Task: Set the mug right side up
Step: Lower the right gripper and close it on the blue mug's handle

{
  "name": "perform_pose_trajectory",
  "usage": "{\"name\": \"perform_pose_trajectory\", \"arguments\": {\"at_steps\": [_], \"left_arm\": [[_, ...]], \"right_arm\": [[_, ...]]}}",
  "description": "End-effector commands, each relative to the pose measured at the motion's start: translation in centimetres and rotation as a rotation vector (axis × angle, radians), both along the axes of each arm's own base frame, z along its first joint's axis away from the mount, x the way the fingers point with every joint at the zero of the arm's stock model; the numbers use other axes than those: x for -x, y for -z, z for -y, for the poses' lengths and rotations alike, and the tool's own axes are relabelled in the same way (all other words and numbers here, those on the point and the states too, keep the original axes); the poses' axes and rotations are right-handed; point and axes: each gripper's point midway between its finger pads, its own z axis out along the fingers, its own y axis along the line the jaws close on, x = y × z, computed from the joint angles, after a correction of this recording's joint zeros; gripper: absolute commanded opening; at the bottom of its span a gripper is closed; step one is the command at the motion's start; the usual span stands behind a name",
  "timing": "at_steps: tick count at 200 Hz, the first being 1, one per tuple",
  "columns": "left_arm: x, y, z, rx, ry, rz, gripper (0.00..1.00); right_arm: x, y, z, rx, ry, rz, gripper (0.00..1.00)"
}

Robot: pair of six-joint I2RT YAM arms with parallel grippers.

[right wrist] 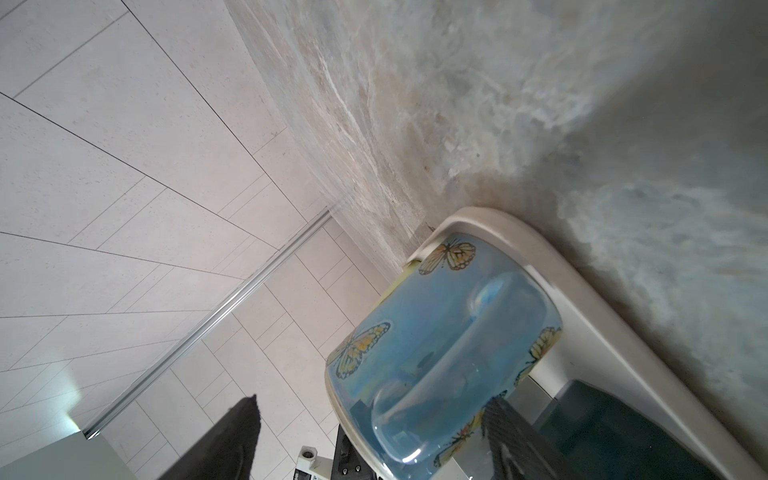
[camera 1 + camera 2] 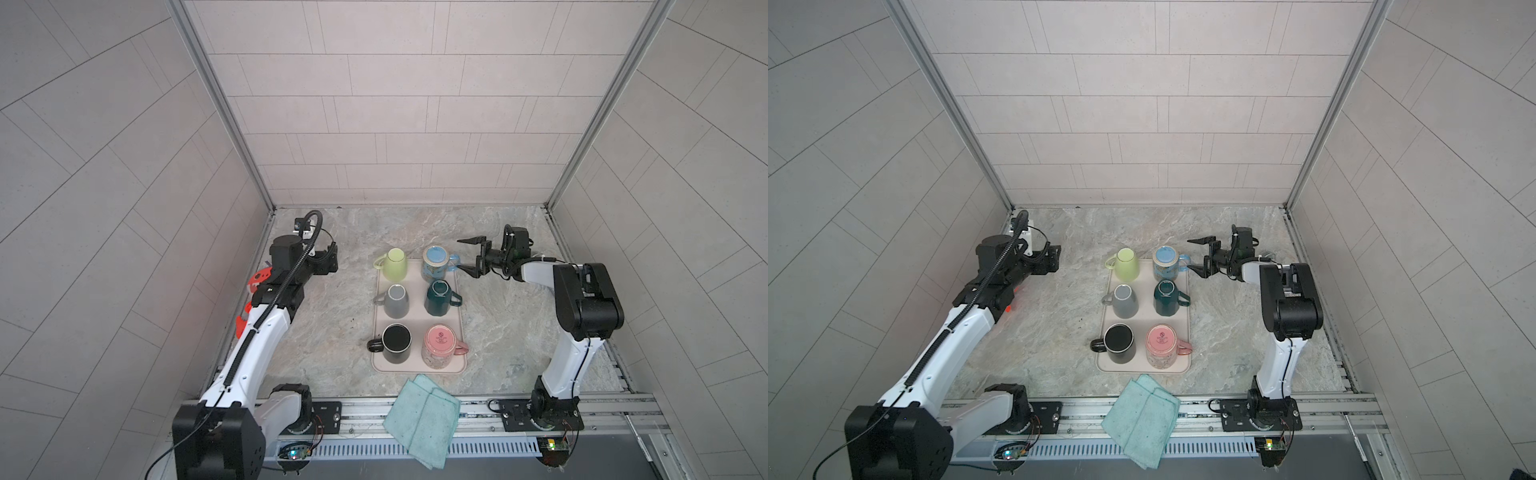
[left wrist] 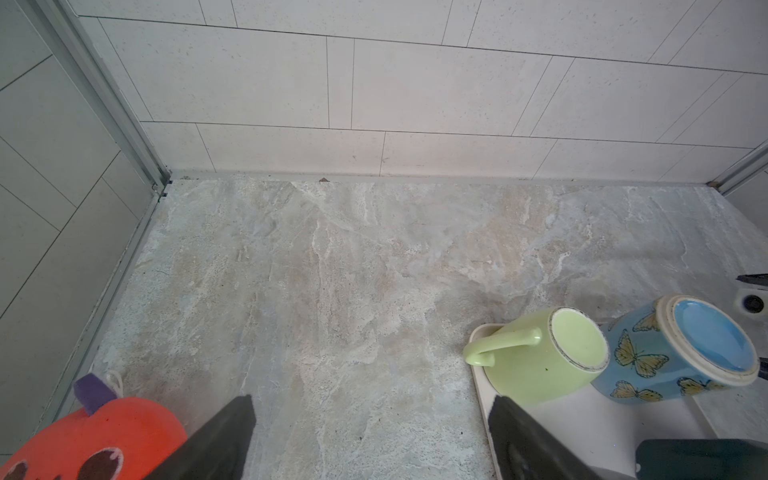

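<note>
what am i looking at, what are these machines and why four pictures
Two robot arms, left and right, stand at a stone-look table. Two pictures look down from overhead; the other two come from a camera on each wrist. A beige tray holds six mugs, one a blue butterfly mug standing upside down. A teal cloth lies over the front edge; an orange pumpkin toy lies by the left arm. The left gripper and right gripper are open, holding nothing; the right one is beside the butterfly mug.

Blue mug (image 1: 436,332) and pumpkin (image 3: 104,436) — both cut off.
</note>
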Motion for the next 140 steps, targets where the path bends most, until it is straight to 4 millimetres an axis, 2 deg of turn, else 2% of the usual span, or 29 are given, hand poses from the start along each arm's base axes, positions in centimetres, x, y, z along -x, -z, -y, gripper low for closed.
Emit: {"name": "perform_pose_trajectory", "arguments": {"at_steps": [1, 69, 104, 140], "left_arm": [[-0.3, -1.4, 0.2, -0.018, 0.014, 0.020, 0.94], [-0.3, -1.0, 0.2, -0.029, 0.023, -0.002, 0.94], [-0.3, -0.8, 0.3, -0.031, 0.028, -0.009, 0.94], [-0.3, -0.6, 0.3, -0.037, 0.032, -0.022, 0.94]], "right_arm": [[0.3, 0.5, -0.4, -0.028, -0.002, -0.053, 0.86], [-0.8, 1.3, -1.2, -0.029, -0.024, -0.057, 0.86], [-0.5, 2.1, -1.6, -0.024, -0.048, -0.077, 0.85], [0.2, 2.9, -2.0, -0.023, -0.064, -0.096, 0.77]]}}
